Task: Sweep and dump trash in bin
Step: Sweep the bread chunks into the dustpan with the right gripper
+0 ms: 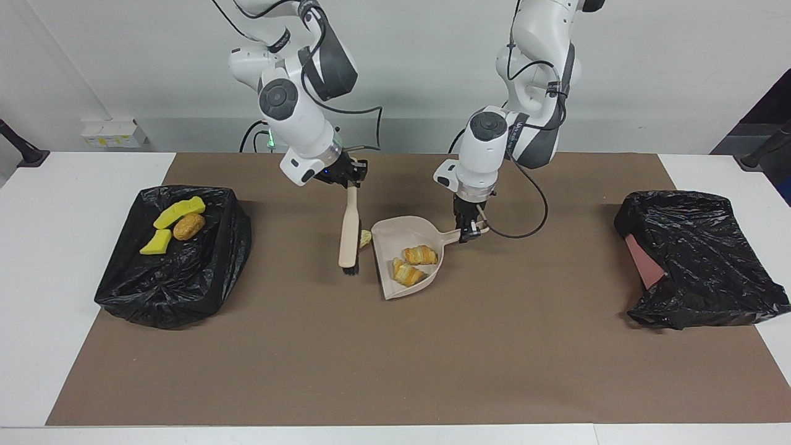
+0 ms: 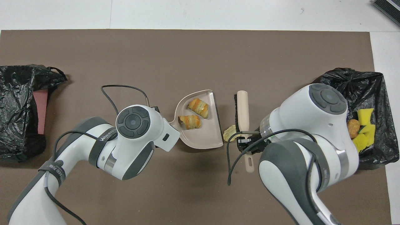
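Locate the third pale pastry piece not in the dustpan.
The pale pastry piece lies on the brown mat, between the beige dustpan and the beige brush.

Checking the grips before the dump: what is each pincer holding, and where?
Right pincer grips the brush at its handle's upper end; left pincer grips the dustpan by its handle tip.

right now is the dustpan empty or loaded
Loaded: two pastry pieces lie inside the dustpan. A third piece sits outside on the mat, between dustpan and brush.
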Controlling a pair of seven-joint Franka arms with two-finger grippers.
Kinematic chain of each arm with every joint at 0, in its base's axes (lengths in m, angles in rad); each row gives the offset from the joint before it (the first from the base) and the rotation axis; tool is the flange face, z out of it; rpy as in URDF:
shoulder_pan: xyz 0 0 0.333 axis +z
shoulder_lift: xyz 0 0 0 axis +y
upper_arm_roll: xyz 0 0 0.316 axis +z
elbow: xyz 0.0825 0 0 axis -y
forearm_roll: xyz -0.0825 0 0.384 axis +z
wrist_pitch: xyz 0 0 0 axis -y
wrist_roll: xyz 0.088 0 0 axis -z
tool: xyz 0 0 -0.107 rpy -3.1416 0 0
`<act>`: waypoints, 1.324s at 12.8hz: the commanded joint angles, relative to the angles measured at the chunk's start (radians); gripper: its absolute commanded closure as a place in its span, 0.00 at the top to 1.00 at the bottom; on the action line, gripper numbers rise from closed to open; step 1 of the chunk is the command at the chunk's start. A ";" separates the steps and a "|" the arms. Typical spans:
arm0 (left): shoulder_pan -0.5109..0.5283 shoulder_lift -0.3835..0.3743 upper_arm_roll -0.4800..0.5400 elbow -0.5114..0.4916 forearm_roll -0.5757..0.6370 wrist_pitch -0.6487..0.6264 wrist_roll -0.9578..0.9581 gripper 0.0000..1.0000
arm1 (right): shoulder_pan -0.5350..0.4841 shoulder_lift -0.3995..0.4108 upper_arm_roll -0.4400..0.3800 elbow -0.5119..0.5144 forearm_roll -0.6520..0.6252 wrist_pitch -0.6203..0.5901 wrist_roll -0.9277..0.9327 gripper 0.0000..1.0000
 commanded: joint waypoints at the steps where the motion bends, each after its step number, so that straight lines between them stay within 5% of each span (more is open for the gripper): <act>1: -0.019 -0.012 0.010 0.015 -0.014 -0.086 0.026 0.00 | -0.023 -0.068 0.007 -0.137 -0.092 0.001 -0.059 0.00; 5: -0.062 -0.032 0.008 0.008 -0.014 -0.143 0.007 0.00 | 0.003 0.024 0.016 -0.144 -0.119 0.002 -0.056 0.00; 10: -0.075 -0.063 0.007 -0.064 -0.015 -0.059 -0.019 0.00 | 0.062 0.062 0.016 -0.124 0.222 0.159 -0.047 0.00; 13: -0.032 -0.053 0.007 -0.071 -0.021 -0.005 0.001 0.00 | 0.070 0.040 0.013 -0.095 0.137 0.128 0.004 0.00; 17: 0.111 -0.034 0.007 -0.043 -0.237 0.007 0.277 0.00 | 0.090 -0.012 0.019 -0.032 0.001 0.036 0.180 0.00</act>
